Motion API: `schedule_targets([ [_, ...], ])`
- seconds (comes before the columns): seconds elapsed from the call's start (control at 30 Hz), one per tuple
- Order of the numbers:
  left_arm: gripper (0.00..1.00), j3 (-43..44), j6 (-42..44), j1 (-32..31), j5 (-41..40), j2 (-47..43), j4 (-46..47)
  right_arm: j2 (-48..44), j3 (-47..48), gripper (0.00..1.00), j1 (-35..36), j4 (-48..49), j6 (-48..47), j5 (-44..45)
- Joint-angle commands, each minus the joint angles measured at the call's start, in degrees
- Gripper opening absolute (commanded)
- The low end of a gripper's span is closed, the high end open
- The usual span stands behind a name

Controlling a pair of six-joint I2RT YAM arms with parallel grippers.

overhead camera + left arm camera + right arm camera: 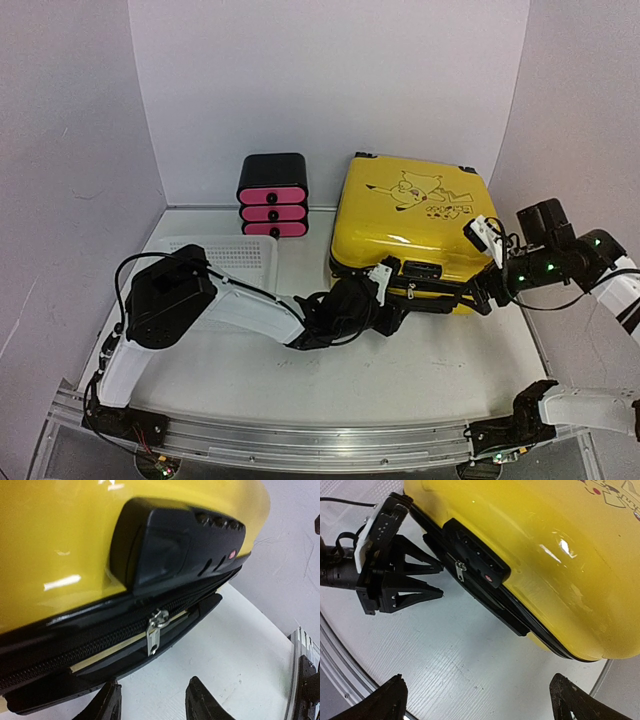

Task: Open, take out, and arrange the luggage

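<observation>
Top external: mounted high behind the arm bases (120, 420), tilted down and forward, far off, with the whole tabletop (420, 370) and back wall (330, 80) in frame. Left wrist: low, almost level, right up against the front edge of the luggage (60, 545). The lock (175, 545) and zipper pull (156, 630) fill the frame, own jaws poking in at the bottom. Right wrist: higher, angled down at that same edge from farther back, catching the left arm's jaws side-on. All three share the lock-and-zipper strip.
</observation>
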Motion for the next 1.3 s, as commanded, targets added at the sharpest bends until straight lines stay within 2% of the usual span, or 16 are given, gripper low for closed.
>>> schedule_targets([
  [0.0,0.45,4.11,-1.26,-0.79,-2.31,-0.05,2.33,-1.85,2.59,0.98,0.14,3.17,5.84,3.64],
  [0.1,0.45,5.92,-1.13,-1.10,-3.51,0.78,1.67,-4.09,1.96,0.98,0.16,3.59,5.47,4.11],
  [0.57,0.36,18.84,1.83,-3.52,-24.01,7.79,-10.59,-9.80,1.03,0.98,0.17,5.16,4.83,6.30],
  [0.6,0.35,19.32,2.01,-3.66,-25.12,8.18,-10.90,-9.82,1.08,0.98,0.16,5.15,4.76,6.23],
  [0.7,0.23,21.14,1.88,-3.67,-29.03,9.18,-12.36,-9.92,0.97,0.98,0.17,5.32,4.94,5.91],
  [1.1,0.17,26.82,0.84,-3.73,-36.37,11.90,-14.45,-9.40,0.39,0.98,0.16,7.05,5.86,5.03],
  [1.27,0.03,26.61,0.91,-3.70,-37.28,11.28,-14.46,-9.35,0.14,0.98,0.14,7.44,6.60,4.83],
])
